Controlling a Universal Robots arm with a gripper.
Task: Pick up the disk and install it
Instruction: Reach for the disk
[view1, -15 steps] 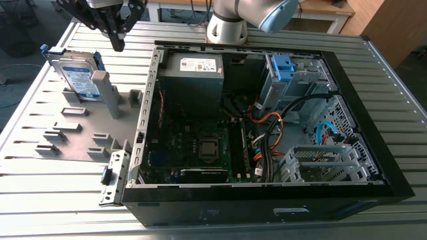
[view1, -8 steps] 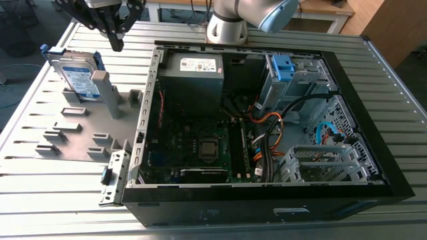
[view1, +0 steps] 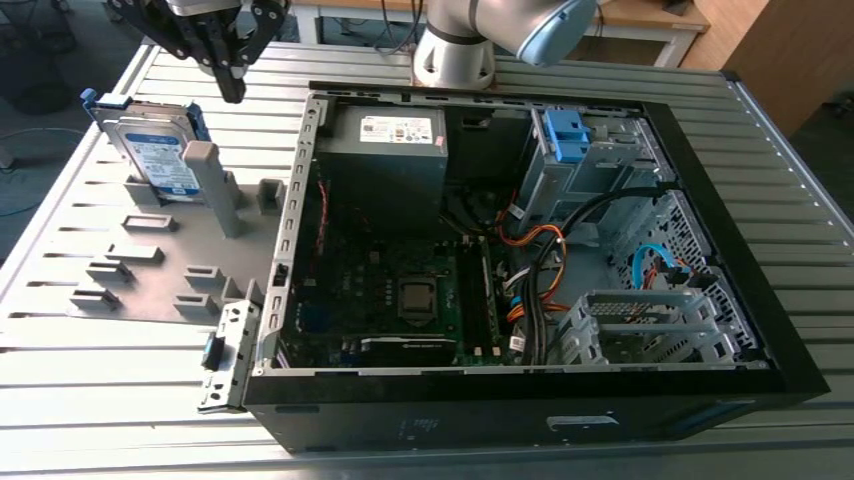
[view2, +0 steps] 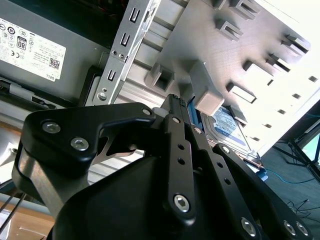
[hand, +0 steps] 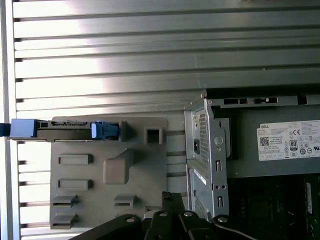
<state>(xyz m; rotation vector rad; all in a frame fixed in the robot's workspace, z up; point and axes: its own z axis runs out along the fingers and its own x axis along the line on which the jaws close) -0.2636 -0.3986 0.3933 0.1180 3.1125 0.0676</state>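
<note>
The disk (view1: 151, 152) stands on edge in a slot of the grey holder plate (view1: 147, 262), at the exterior view's left of the open computer case (view1: 534, 250). It is silver with a white-and-blue label and blue side rails. My gripper (view1: 235, 90) hangs above and just behind the disk, apart from it, its black fingers shut on nothing. The first wrist view looks down on the disk (hand: 65, 131) edge-on, with the gripper (hand: 170, 197) some way from it. In the second wrist view the gripper (view2: 176, 100) points toward the holder, and part of the disk (view2: 227, 122) peeks out beyond it.
Inside the case are a grey power-supply box (view1: 387, 140), the motherboard (view1: 400, 290), loose cables (view1: 534, 250), a blue bracket (view1: 567, 135) in the upper bay and a metal drive cage (view1: 647, 320). A tall post (view1: 214, 185) rises from the holder. All rests on a slatted metal table (view1: 80, 370).
</note>
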